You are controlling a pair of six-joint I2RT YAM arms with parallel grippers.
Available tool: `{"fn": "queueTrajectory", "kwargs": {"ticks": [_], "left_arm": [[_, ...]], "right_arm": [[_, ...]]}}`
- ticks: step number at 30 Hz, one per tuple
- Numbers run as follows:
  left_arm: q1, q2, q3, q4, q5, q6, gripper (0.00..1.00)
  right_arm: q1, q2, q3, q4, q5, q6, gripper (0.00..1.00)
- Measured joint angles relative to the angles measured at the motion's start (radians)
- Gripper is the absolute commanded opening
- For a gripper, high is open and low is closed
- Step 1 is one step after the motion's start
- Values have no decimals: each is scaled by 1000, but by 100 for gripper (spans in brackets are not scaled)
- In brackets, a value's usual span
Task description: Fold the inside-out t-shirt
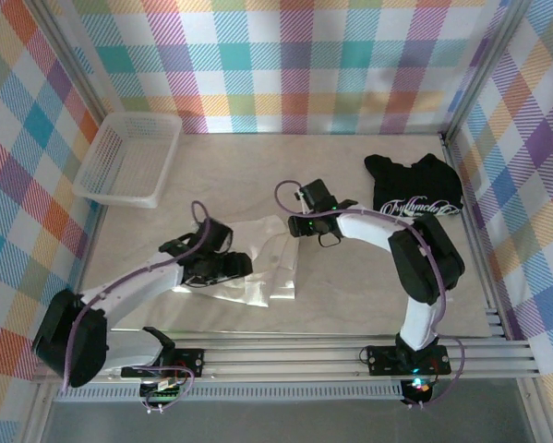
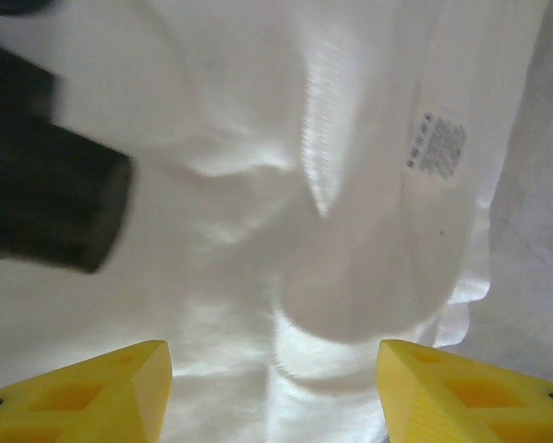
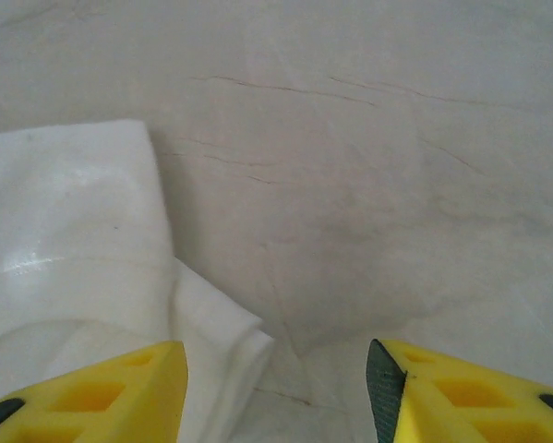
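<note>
The inside-out t-shirt [image 1: 262, 268] is a white, partly folded heap in the middle of the table. My left gripper [image 1: 228, 266] hovers over its left part, its yellow fingers open above smooth white fabric [image 2: 258, 231]. A small printed care label [image 2: 436, 145] shows on that cloth. My right gripper [image 1: 296, 226] is at the shirt's far right corner, open. A folded corner of the shirt [image 3: 82, 240] lies by its left finger [image 3: 119, 392]. Between its fingers is mostly bare tabletop [image 3: 368, 185]. Neither gripper pinches any cloth.
A white plastic basket [image 1: 128, 157] stands at the back left. A black t-shirt [image 1: 414, 185] with white script lies folded at the back right. Plaid walls close in three sides, and a metal rail [image 1: 304, 355] runs along the front edge. A dark blurred shape [image 2: 45, 194] intrudes at the left of the left wrist view.
</note>
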Motion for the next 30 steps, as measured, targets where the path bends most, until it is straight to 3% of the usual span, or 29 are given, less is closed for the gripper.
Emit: {"fn": "queueTrajectory", "kwargs": {"ticks": [9,14,19,22,25,30], "left_arm": [[-127,153,115,-3,-121,30,61],[-174,204,128,10,-120,31,46],[-199,209,128,140,5,-8,34],[-224,236,140,249,90,-24,36],[-252,290,167,344,170,-31,47],[-267,304,196,372,223,-4,52]], "right_arm": [[-18,-130,-82,-25,-111,34,56],[-18,-146,-121,-26,-140,48,56],[-19,-166,-153,-27,-140,48,56],[-29,-202,-177,-31,-139,48,56],[-45,-250,-209,-34,-135,49,56],[-63,-335,-271,-48,-125,57,55]]}}
